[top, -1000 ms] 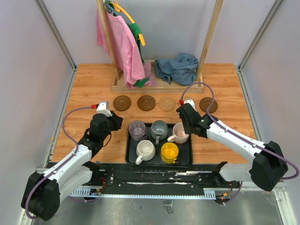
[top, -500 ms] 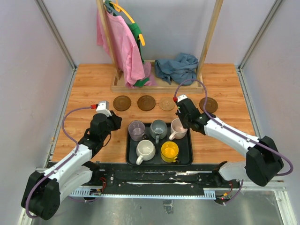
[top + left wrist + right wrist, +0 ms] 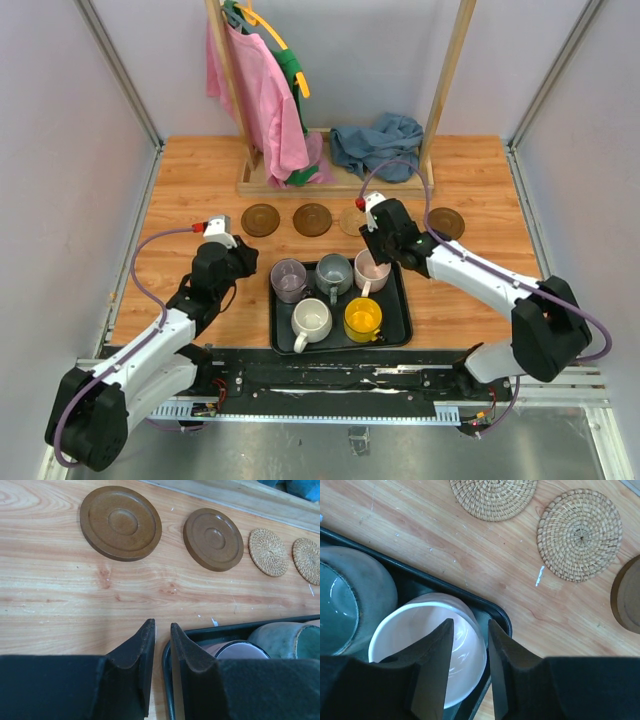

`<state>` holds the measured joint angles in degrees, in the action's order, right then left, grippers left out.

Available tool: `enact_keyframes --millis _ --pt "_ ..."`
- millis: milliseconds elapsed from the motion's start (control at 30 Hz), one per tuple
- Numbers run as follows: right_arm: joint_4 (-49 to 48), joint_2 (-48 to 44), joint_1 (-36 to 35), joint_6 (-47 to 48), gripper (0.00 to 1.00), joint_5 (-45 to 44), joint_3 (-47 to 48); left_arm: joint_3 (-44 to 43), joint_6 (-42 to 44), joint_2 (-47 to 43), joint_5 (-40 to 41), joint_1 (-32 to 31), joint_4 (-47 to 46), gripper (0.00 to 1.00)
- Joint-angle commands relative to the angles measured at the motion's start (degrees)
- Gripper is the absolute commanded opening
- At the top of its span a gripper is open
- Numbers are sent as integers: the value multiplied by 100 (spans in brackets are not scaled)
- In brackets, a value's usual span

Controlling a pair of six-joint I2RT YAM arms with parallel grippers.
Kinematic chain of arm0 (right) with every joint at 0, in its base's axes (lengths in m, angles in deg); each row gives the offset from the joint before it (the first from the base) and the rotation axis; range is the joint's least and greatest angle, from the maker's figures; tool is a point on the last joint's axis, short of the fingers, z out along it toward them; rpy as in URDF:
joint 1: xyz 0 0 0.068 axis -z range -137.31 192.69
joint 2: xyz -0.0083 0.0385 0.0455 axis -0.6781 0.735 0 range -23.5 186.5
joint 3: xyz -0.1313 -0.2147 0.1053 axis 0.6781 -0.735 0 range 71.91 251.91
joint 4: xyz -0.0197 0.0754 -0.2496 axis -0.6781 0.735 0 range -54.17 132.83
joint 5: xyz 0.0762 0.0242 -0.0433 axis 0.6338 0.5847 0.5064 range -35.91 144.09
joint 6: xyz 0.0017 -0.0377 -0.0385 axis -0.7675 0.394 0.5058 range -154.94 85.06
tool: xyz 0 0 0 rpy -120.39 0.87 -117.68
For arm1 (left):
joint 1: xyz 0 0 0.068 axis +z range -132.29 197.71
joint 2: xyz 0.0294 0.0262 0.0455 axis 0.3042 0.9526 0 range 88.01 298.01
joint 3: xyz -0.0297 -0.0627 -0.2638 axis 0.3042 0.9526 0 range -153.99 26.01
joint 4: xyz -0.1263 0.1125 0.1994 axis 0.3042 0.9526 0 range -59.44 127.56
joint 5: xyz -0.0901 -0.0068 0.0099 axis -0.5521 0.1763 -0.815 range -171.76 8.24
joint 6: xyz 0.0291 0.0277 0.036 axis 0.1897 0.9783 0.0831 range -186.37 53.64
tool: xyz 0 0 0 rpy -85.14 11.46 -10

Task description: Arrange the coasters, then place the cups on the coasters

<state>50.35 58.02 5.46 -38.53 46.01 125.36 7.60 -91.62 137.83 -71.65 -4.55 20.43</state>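
Five cups: all are sitting in the black tray (image 3: 396,312), none on a coaster yet.
Coasters (image 3: 120,523): all are lying in a row on the table just beyond the tray.
Right arm: it is swinging inward from the tray's right side and is now hanging over the pink cup (image 3: 427,652).
Right gripper (image 3: 470,625): its fingers are widening and now straddling the pink cup's far rim, one inside and one outside, having just let go of it.
Left gripper (image 3: 161,626): it is staying at the tray's left edge, narrowly parted and holding nothing.
Meaning: the arranging is looking finished, and the pink cup has only been shifted within the tray so far.
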Motion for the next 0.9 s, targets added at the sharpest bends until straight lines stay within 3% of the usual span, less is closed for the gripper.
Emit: enact_keyframes --millis 0,67,167,333,367,400,600,867 --pt "31 -539 -72 -218 38 -173 124 -161 101 -144 131 -25 -28 23" --pt "89 -915 -251 -351 45 -278 74 -157 100 -134 102 -25 -50 23" --pt "362 -1295 -636 -623 65 -688 90 -189 100 -88 -1 -25 -51 23" --pt "1056 -1577 -933 -1336 88 -1093 157 -196 89 -80 -119 -24 -76 23" --pt "1189 -1596 -958 -1503 98 -1083 126 -217 86 -78 -134 -24 -72 23" --pt "1308 -1601 -978 -1677 99 -1099 91 -230 78 -66 -165 -22 -66 23" --pt "2051 -1916 -1071 -2899 98 -2070 -346 -234 4 -138 -283 -31 -60 23" --pt "2426 -2627 -1060 -3873 62 -2651 -1118 -208 -24 -148 -399 -29 -26 23"
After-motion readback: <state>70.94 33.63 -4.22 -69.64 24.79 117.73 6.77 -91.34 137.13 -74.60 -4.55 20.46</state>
